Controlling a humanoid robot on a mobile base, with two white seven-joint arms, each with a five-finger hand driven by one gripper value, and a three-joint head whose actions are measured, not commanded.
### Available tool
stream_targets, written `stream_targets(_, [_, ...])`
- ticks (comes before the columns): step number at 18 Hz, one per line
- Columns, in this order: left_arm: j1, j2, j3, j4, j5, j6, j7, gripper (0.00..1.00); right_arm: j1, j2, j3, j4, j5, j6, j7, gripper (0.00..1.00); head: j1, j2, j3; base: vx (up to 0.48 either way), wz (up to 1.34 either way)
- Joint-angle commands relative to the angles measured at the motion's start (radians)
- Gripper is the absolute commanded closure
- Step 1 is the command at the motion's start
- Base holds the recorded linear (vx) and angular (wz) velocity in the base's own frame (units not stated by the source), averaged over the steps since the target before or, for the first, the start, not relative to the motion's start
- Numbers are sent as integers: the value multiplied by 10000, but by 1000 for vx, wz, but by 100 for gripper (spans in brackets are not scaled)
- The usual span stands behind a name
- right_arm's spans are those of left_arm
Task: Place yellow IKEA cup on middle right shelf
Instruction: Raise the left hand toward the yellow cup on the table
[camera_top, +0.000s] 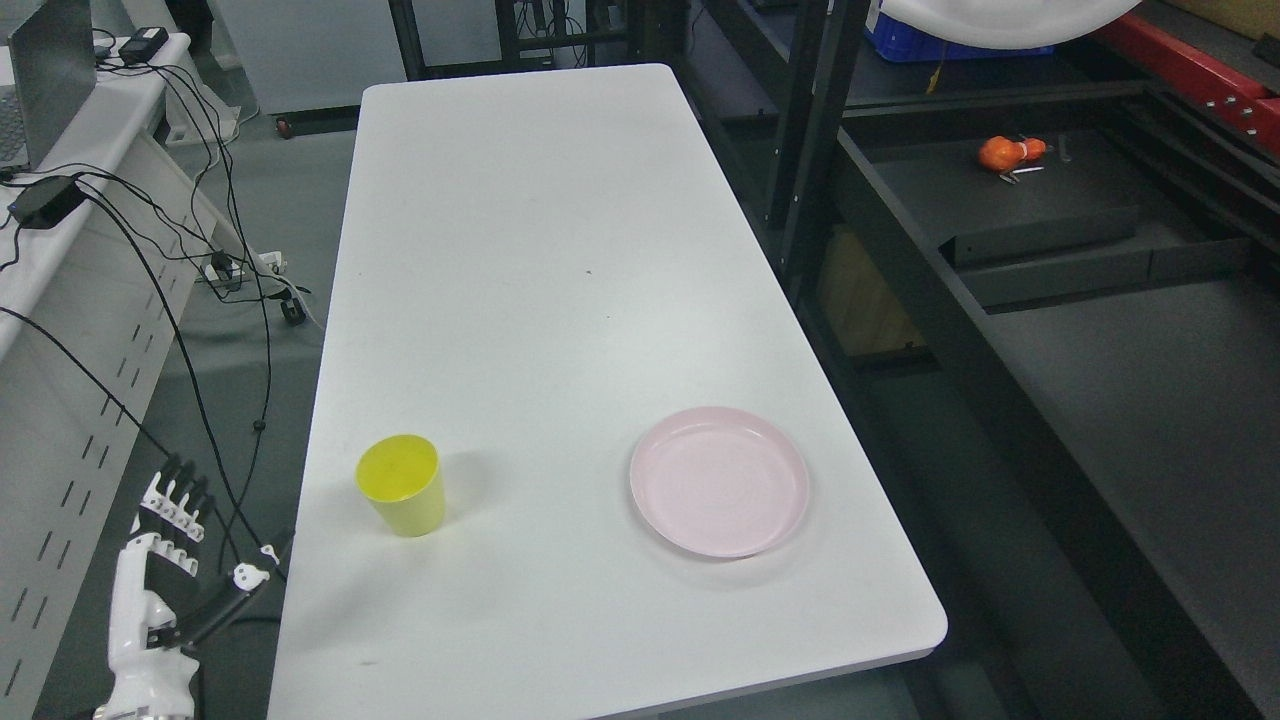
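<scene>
The small yellow plastic cup (401, 484) stands upright, mouth up, near the left edge of the long white table (540, 250), well apart from the round pink plate (719, 481) to its right. The white-and-black left hand (160, 560) hangs off the table's left side, lower and to the left of the cup, its fingers (178, 497) straight, apart, and holding nothing. No right hand shows, so the left is the nearer; the reach would run up and rightward to the cup's side.

Yellow cup (401, 484) upright on white table (540, 250), 8 o'clock of frame. Pink plate (719, 481) at cup's 3 o'clock, well apart. L hand (160, 570) off table edge, 8 o'clock, fingers spread, holding nothing. Black shelf (1100, 330) at 3 o'clock.
</scene>
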Motion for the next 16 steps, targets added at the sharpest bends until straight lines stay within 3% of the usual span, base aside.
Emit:
stream_targets(1, [18,276,-305,2,332,-41,-42,1,139,-175,169,1,-245,7,8,1,0,0,0,27,32])
stream_targets(5, [-73,261,-567,369,1284,4,-57,1,139,-175,169,1,-245,7,8,1,0,0,0,4,5])
stream_targets(9, [-930,230,-490,1916,1653,-11,-698,1,139,-175,169,1,-245,7,8,1,0,0,0,-2,-3])
stream_targets(16, [-1822,230,-1194,2488,1930,219,-1238,2,139,-175,169,1,-245,7,8,1,0,0,0,0,0])
